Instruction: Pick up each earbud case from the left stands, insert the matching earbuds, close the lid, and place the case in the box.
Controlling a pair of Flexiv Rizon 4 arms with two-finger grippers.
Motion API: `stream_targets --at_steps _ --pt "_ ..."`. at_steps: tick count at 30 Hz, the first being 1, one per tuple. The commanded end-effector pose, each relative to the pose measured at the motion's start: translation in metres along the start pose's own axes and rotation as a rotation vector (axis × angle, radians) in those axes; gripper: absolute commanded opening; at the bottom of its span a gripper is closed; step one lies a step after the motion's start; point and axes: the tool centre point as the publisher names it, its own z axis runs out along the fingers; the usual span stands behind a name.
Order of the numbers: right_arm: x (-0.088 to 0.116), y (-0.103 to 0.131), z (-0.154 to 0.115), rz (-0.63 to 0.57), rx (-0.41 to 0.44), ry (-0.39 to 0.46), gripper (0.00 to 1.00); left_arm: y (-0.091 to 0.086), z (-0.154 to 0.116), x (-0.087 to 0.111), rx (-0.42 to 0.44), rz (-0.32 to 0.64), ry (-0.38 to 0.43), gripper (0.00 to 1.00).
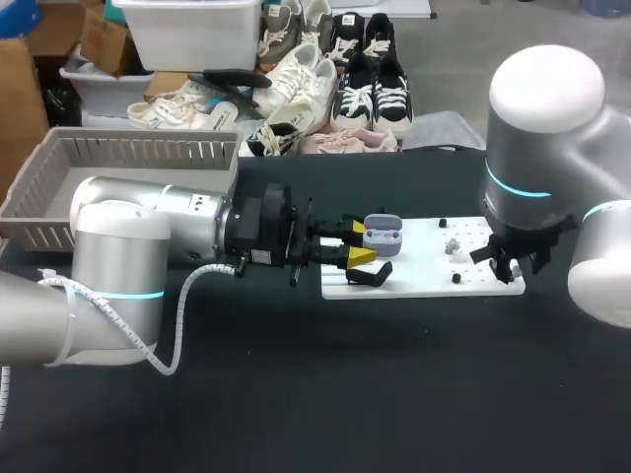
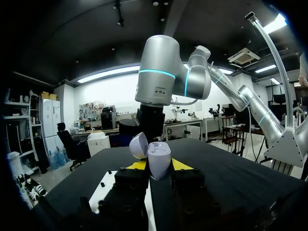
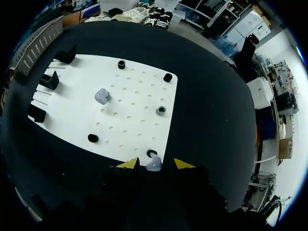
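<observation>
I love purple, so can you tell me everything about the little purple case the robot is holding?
The earbud case is pale purple, small and rounded, and looks like smooth plastic. Its lid is flipped open, tilted back from the body. The left gripper is shut on it, with a yellow tip pressing each side, and holds it over one end of the white board. Whether any earbuds sit inside cannot be seen.

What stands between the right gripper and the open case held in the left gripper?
Nothing tall. Between the right gripper and the earbud case held by the left gripper lies only the white board, carrying low black pegs and one loose earbud.
</observation>
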Motion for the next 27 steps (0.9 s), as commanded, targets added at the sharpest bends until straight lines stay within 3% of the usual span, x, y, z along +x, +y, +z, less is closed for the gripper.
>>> stream_targets --at_steps 1,18,27 --pt "-0.0031 -0.0002 0.0029 0.002 -0.002 0.009 0.39 0.0002 -0.0001 0.0002 0.000 0.001 0.000 0.00" --pt "-0.0002 -0.0017 0.0020 0.009 -0.032 0.017 0.30 0.0002 -0.0001 0.0002 0.000 0.001 0.000 0.00" --pt "0.0023 0.0001 -0.0007 -0.004 -0.041 0.019 0.34 0.0002 -0.0001 0.0002 0.000 0.001 0.000 0.00"
